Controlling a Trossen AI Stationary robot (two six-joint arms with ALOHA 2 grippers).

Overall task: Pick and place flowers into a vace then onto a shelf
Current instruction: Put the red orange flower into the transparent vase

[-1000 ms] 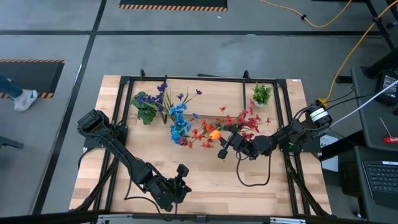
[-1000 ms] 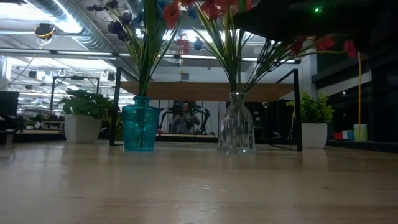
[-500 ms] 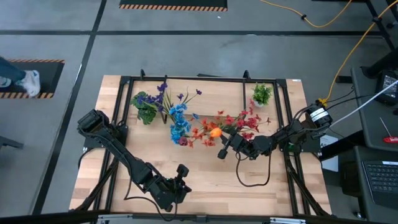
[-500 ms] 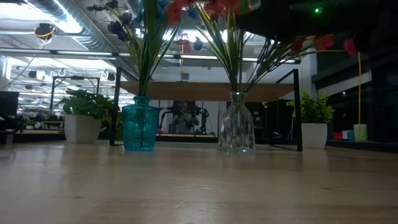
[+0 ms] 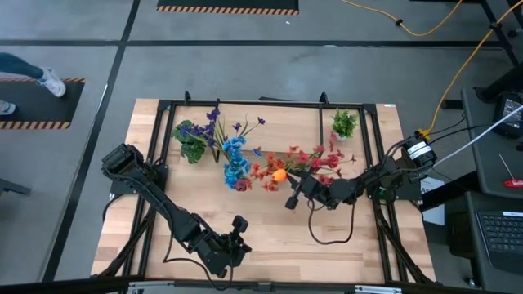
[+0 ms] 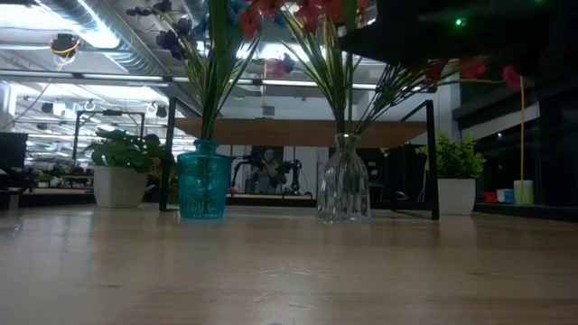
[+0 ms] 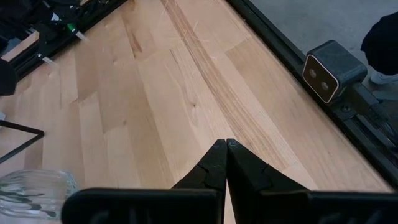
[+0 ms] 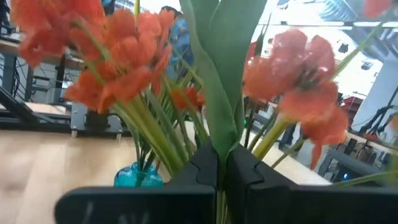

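Green plastic stem and leaf are what your right gripper (image 8: 222,163) has clenched: its dark fingers are pinched shut on the tall artificial flower with the orange bud (image 5: 280,175), above the clear ribbed glass vase (image 6: 343,190) of red and orange sprays (image 5: 315,158) at mid-table. Expect it to be light and springy, the leaf slick; you'd do best to hold the firm stem low down, never the soft blooms, and mind the fragile glass when lowering.

Your left gripper (image 7: 225,163) rests clamped shut and empty near the table's front edge.

The low view shows you the teal glass vase (image 6: 201,185) and the light wooden shelf on black legs (image 6: 298,131) behind both vases; the overhead hides the vases under blooms.
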